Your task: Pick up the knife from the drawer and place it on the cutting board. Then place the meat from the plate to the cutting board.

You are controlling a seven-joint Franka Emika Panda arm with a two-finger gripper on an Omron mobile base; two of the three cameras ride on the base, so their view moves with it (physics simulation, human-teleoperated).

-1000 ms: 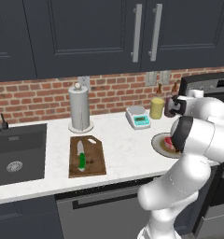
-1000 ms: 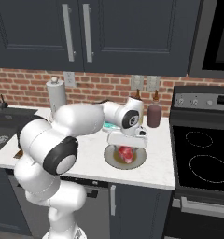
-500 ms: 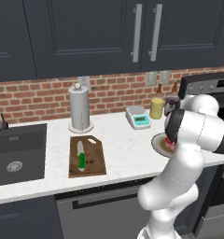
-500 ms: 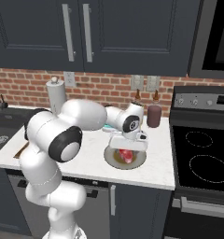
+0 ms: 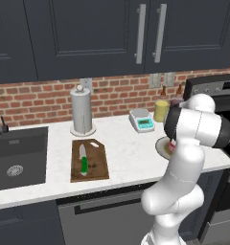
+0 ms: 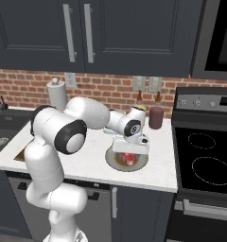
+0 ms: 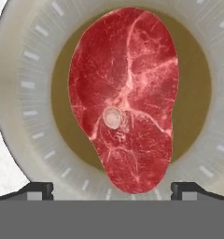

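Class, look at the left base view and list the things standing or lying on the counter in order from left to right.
Sink → paper towel holder → cutting board with the knife on it → kitchen scale → yellow jar → plate, partly behind the robot arm.

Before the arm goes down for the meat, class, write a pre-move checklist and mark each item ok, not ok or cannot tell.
1. Knife already on the board: ok.
2. Meat lying on the plate, uncovered: ok.
3. Gripper open, nothing held: ok.
4. Gripper over the meat, a fingertip on either side of its narrow end: ok.
5. Bare room on the board beside the knife: ok.
6. Height left above the meat: cannot tell.
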